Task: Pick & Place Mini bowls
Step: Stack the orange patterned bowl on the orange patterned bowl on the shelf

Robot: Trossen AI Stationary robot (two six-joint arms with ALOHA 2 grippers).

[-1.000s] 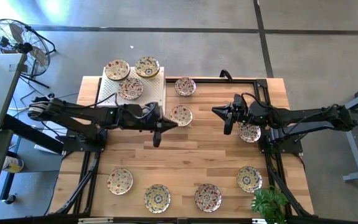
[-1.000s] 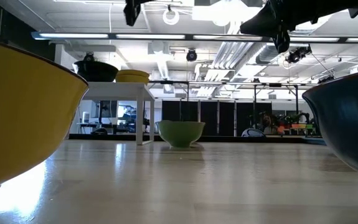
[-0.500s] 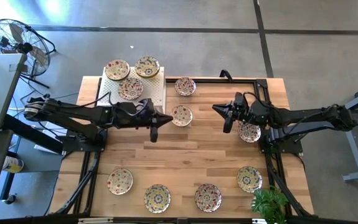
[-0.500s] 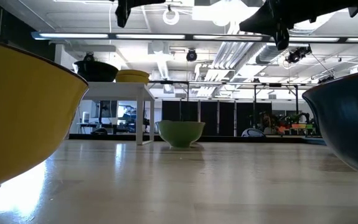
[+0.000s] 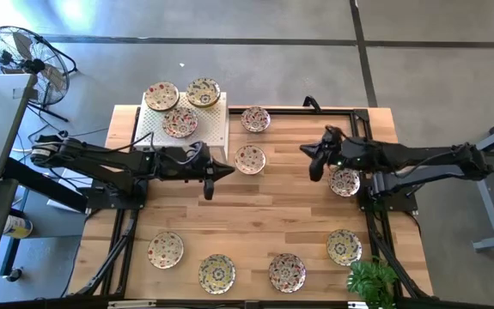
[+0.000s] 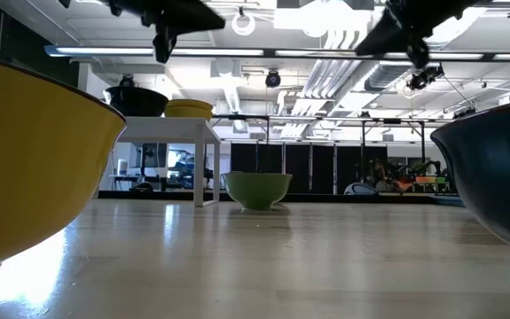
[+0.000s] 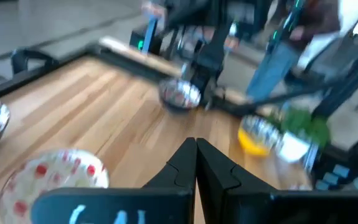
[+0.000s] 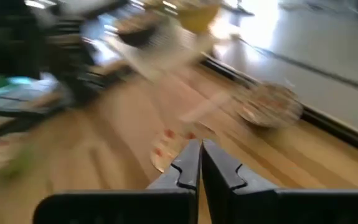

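Nearest the front edge of the wooden table (image 5: 255, 219), four mini bowls sit in a loose row: one at the left (image 5: 166, 250), two toward the middle (image 5: 217, 273) (image 5: 287, 272), and one at the right (image 5: 344, 246), just beside a small green plant (image 5: 371, 281) at the corner. Farther in, over mid-table, both arms hang clear of the wood. The left gripper (image 5: 215, 173) has its fingers pressed together and empty, its tips near a mini bowl (image 5: 249, 159) that lies on the table just beyond them. The right gripper (image 5: 313, 160) is likewise pinched closed on nothing; another mini bowl (image 5: 344, 182) rests on the table under that arm's wrist. Farther back, a single bowl (image 5: 255, 119) sits near the rear edge, and beside it a white perforated stand (image 5: 217, 125) carries three more bowls (image 5: 161, 95) (image 5: 203, 92) (image 5: 180, 122), close together. Beyond the table, a floor fan (image 5: 23, 58) stands on grey concrete.
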